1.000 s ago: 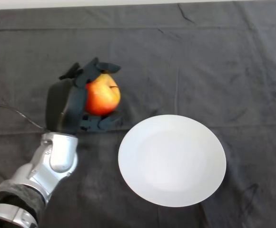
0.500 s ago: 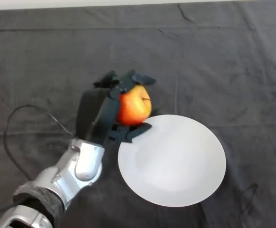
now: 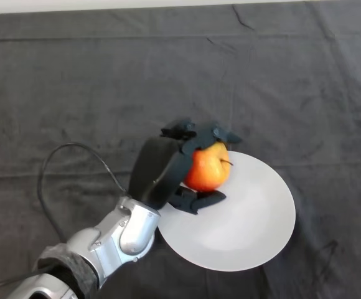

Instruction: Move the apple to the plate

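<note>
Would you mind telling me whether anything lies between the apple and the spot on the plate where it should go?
Nothing visible does. The left hand is curled round the apple, which is over the white plate, whose surface is bare.

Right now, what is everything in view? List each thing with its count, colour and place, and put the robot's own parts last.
apple: one, red and yellow, over the left part of the plate, held in the hand
plate: one, white, round, on the cloth right of centre
cloth: one, dark grey, wrinkled, covering the table
left arm: one, silver-grey, entering from the lower left
left hand: one, black, fingers and thumb curled round the apple, over the plate's left edge
</note>
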